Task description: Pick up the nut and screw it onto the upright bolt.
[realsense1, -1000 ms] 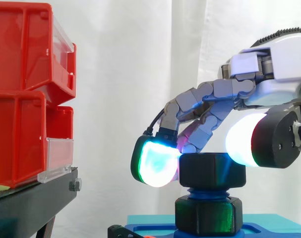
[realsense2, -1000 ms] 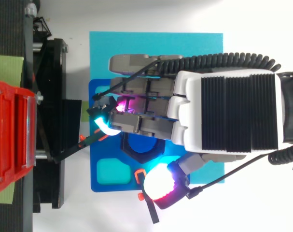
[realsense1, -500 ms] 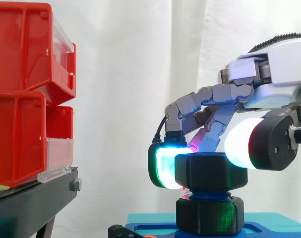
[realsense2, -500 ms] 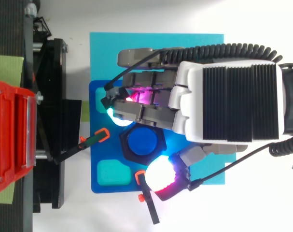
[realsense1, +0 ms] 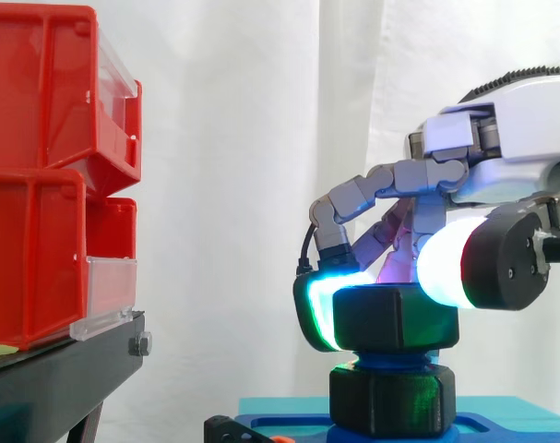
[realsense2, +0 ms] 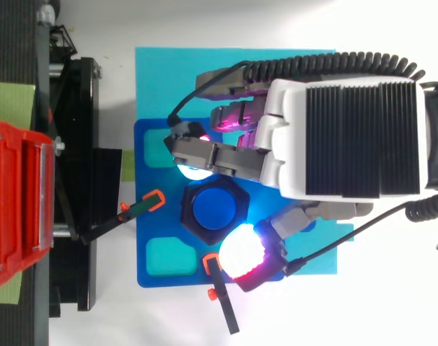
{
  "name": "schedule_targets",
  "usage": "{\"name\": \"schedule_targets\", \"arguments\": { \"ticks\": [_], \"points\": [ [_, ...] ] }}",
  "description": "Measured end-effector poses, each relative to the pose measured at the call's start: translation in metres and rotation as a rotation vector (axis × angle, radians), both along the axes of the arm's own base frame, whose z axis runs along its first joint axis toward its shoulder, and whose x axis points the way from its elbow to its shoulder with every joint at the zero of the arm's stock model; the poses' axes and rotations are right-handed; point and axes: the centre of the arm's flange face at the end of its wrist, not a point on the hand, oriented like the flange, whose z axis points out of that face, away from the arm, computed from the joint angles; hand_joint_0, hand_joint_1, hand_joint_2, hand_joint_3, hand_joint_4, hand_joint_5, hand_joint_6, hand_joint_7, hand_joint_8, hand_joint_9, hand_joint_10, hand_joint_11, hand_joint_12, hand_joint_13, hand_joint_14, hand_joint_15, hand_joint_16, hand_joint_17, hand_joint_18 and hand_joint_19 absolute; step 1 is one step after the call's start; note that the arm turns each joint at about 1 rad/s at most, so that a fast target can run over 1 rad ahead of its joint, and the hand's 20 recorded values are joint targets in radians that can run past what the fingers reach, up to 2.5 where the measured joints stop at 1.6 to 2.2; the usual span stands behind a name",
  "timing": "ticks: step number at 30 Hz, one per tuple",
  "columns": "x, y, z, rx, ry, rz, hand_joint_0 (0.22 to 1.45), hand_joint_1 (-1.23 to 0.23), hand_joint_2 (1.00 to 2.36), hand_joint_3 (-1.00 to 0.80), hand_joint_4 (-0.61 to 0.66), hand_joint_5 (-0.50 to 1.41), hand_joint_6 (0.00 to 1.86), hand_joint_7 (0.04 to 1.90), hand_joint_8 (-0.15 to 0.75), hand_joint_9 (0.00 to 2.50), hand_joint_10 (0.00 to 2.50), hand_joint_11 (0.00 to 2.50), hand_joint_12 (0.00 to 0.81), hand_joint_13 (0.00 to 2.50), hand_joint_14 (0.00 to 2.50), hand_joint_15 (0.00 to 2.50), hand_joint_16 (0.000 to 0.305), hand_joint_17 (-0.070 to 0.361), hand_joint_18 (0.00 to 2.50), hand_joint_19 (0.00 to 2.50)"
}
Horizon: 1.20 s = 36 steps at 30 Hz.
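Over on the left, two glossy red bins are stacked on a black stand, each with a clear front flap; what is in them cannot be seen. Moving to the middle, a blue plate with shallow teal pockets lies on a cyan mat on the white table. The black six-sided nut sits on the upright blue bolt; the bolt's round top shows in its bore, and a black hex collar is on the bolt below it. On the right, the robot hand is clamped on the nut; a cyan-glowing pad presses one side and a white-glowing pad the other. A pleated white curtain hangs behind.
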Motion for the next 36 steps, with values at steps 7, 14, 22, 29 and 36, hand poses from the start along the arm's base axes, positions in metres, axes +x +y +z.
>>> {"name": "schedule_targets", "arguments": {
  "ticks": [7,14,22,29,36],
  "points": [
    [0.004,-0.007,0.019,0.004,-0.015,-0.004,0.52,-0.38,1.00,-0.50,0.18,-0.10,0.50,0.93,0.231,1.22,0.00,0.00,0.159,1.01,0.00,0.00,0.020,0.044,0.66,0.06],
    [0.006,-0.010,0.032,0.002,-0.010,-0.005,0.51,-0.37,1.00,-0.50,0.15,-0.10,0.50,0.76,0.216,1.15,0.00,0.00,0.166,0.94,0.00,0.00,0.022,0.050,0.59,0.06],
    [0.007,-0.004,0.034,0.001,-0.017,0.003,0.49,-0.33,1.00,-0.50,0.15,-0.12,0.50,0.59,0.194,0.90,0.00,0.00,0.188,0.74,0.00,0.00,0.025,0.055,0.39,0.00],
    [0.008,0.010,0.034,-0.001,-0.020,0.017,0.48,-0.32,1.00,-0.50,0.20,-0.14,0.50,0.53,0.184,0.76,0.00,0.00,0.208,0.66,0.00,0.00,0.025,0.057,0.29,0.00],
    [0.009,0.026,0.034,-0.002,-0.019,0.028,0.48,-0.32,1.00,-0.50,0.22,-0.12,0.50,0.57,0.196,0.78,0.00,0.00,0.210,0.66,0.00,0.00,0.025,0.057,0.29,0.00]
  ]
}}
